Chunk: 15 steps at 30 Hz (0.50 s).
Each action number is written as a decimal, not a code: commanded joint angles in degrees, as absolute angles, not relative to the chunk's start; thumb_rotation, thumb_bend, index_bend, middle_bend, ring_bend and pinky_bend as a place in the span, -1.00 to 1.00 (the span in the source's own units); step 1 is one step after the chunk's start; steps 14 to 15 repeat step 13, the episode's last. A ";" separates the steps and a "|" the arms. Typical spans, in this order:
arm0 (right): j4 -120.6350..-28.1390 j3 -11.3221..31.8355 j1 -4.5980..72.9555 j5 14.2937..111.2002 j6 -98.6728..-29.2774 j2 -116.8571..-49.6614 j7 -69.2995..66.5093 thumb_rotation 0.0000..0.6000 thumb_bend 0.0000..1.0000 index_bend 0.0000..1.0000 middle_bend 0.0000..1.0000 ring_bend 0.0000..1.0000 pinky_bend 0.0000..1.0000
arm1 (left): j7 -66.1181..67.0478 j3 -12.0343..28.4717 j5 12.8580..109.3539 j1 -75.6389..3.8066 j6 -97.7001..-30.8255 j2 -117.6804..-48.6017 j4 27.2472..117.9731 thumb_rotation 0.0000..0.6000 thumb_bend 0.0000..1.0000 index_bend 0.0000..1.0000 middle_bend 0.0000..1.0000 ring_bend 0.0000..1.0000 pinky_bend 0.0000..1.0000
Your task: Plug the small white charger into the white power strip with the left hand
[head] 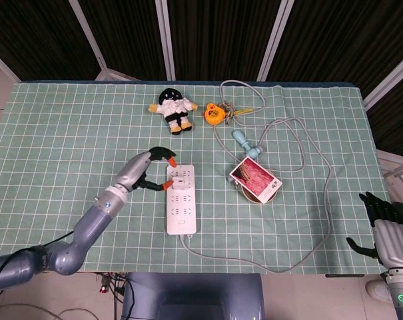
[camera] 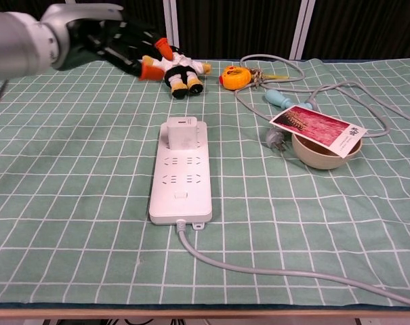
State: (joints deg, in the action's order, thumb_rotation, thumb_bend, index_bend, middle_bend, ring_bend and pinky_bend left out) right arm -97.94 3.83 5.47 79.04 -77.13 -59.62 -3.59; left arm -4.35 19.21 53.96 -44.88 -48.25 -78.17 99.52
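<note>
The small white charger [camera: 181,133] stands plugged into the far end of the white power strip [camera: 182,183], which lies lengthwise mid-table; in the head view the charger [head: 180,177] sits on the strip [head: 180,208] too. My left hand [head: 146,172] hovers just left of the strip's far end with fingers spread and nothing in them; in the chest view the left hand [camera: 116,42] is raised at the upper left, well clear of the charger. My right hand [head: 386,230] rests off the table's right edge, fingers apart, holding nothing.
A plush doll [head: 173,109] and an orange toy with keys [head: 216,113] lie at the back. A bowl with a card on it [head: 256,182] sits right of the strip, beside a grey plug [head: 244,142] and a light-blue toy hammer. Grey cable [head: 321,200] loops across the right side.
</note>
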 commanded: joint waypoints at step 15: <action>-95.30 3.81 4.78 81.73 -81.17 -62.26 0.94 1.00 -0.39 -1.00 -1.00 -1.00 -1.00 | 13.24 -3.55 78.74 -15.73 -88.12 -66.95 96.49 1.00 -0.95 -1.00 -1.00 -1.00 -1.00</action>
